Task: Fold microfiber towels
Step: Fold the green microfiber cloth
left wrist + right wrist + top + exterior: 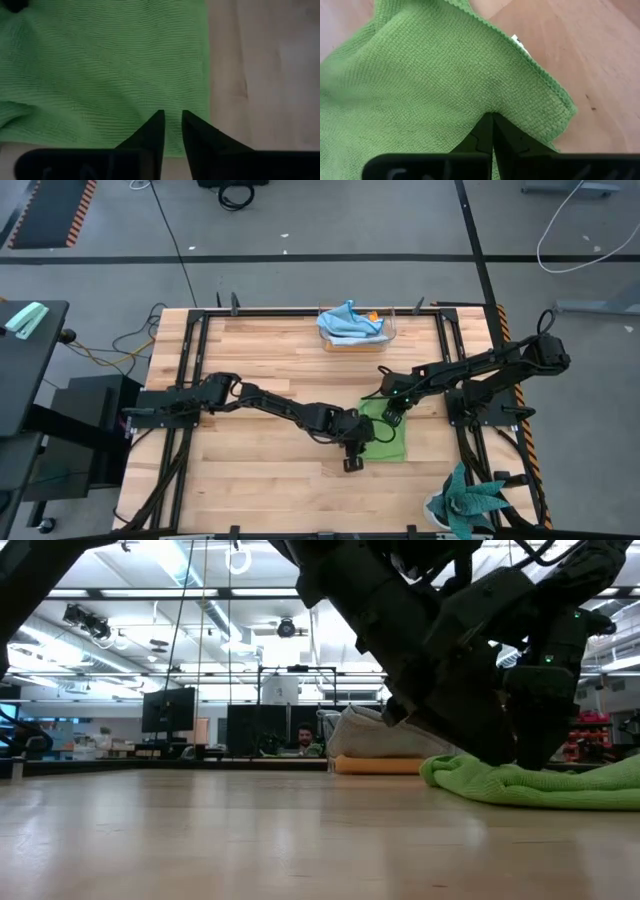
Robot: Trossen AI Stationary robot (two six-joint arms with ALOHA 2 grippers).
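Lime green microfiber towel (390, 435) spread on the wooden table (260, 370), right of centre and toward the near edge; knit surface ribbed, hemmed border and small white label visible in the right wrist view (445, 75); one edge bunched into soft folds in the low view (540, 785). Light blue towel (348, 320) heaped with a sliver of orange-yellow in the clear plastic box (392, 332) at the far edge, well apart from the green one. Teal spiky-leaved plant (470, 502) at the near right corner.

Left gripper (354, 456) reached across from the left side, arm stretched low over the boards, tips at the near left edge of the green towel; fingers (152, 132) parted by a narrow gap above the cloth edge, nothing visibly caught between them. Right gripper (392, 412) angled in from the right side, wrist bent downward at the towel's far edge; fingers pressed together, pinching a fold of the green cloth (492, 125).
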